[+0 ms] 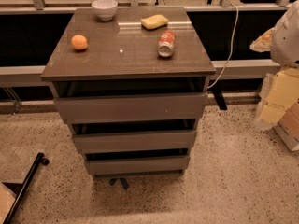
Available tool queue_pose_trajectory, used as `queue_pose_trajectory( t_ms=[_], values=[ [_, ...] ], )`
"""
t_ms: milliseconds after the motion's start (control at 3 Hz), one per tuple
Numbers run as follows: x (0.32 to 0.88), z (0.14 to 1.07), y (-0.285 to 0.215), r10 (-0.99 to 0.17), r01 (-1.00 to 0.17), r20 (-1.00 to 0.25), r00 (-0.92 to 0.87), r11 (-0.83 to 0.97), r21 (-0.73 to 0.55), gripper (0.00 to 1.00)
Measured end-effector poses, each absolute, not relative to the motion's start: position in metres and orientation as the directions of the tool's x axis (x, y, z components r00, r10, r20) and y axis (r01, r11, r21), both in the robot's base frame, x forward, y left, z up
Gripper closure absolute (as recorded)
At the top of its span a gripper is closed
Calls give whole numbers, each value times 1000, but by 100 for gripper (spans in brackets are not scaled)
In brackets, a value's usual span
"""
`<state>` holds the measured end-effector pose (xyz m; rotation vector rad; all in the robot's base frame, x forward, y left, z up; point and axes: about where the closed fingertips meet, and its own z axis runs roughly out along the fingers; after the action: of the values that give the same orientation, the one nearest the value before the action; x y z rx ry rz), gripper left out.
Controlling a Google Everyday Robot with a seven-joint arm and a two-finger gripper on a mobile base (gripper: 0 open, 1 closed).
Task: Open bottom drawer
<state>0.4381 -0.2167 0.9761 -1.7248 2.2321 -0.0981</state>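
The grey-brown cabinet (128, 55) stands in the middle of the camera view with three flat, handle-less drawers. The bottom drawer (137, 164) is the lowest and looks the narrowest. Its front sits in line with the stepped fronts of the two drawers above, with a dark gap over its top edge. The gripper is partly in view. A white rounded part (286, 34) of my arm and the yellowish gripper fingers show at the right edge, far from the drawers.
On the cabinet top are a white bowl (104, 8), a yellow sponge (154, 21), an orange (79, 42) and a soda can lying on its side (167, 43). Cardboard boxes (282, 108) stand at the right. A black bar (25, 185) lies at the bottom left. A white cable (229, 45) hangs behind.
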Motion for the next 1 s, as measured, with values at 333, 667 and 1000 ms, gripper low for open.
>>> queue_pose_trajectory(
  t_ms=[333,667,1000],
  values=[
    [439,974,-216,-953,-931,-211,-218,268,-248,0],
    [450,956,-211,-949,-929,-252,-187,255,-269,0],
    [471,909,-211,-925,-930,-341,-168,264,-257,0]
  ],
)
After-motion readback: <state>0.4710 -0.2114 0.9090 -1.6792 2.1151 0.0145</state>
